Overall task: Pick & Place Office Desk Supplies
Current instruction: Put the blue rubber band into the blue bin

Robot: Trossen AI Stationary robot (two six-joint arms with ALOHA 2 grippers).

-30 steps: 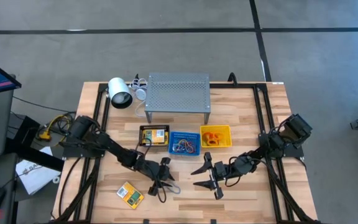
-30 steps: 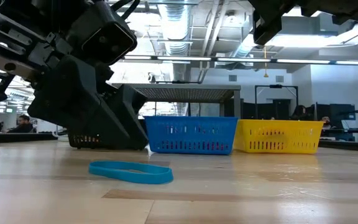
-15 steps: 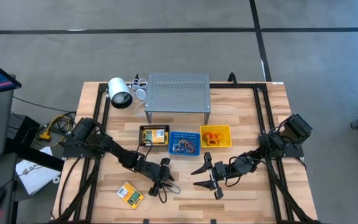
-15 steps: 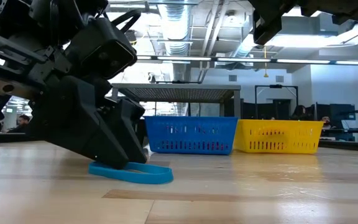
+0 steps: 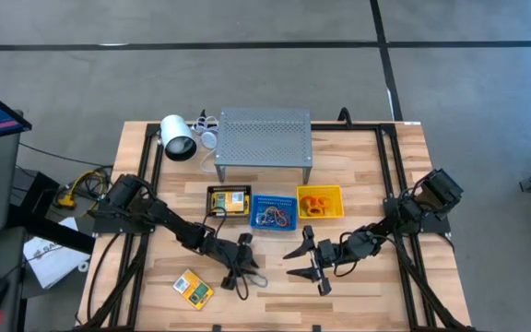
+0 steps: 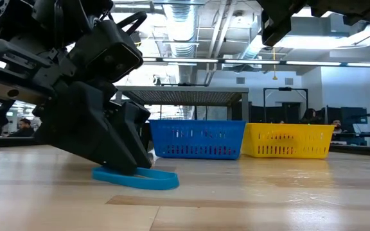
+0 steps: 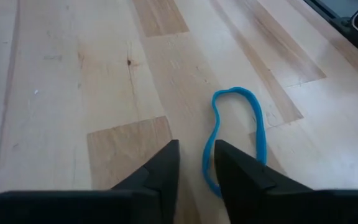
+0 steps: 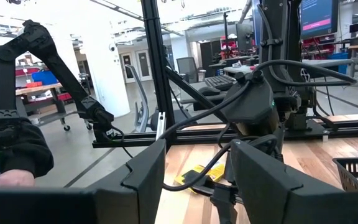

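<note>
A: Now that the left hand (image 6: 124, 168) has dropped from above the table (image 5: 367, 286) down onto it, what is it doing?

B: It is straddling one end of the blue rubber band (image 7: 238, 134), which is lying flat on the wood in front of the baskets. The fingers (image 7: 160, 171) have narrowed since a second ago, but a gap is still showing, with the band's near edge running right beside one finger, so I am judging that they are closing rather than already gripping.

A: So the pick is not finished?

B: Not yet, I think; the band is still resting on the table in the low view.

A: And the right hand (image 5: 310, 260)?

B: It is waiting over the table near the middle, unchanged, its fingers spread and holding nothing.

A: What is sitting in the containers?

B: The blue basket (image 5: 273, 214) is holding a tangle of thin coloured bands, so the blue one probably belongs there. The yellow basket (image 5: 321, 202) is holding orange pieces, and the black basket (image 5: 228, 201) a yellow-and-green pack. A second yellow-and-green pack (image 5: 193, 288) is lying loose near the front edge.
</note>
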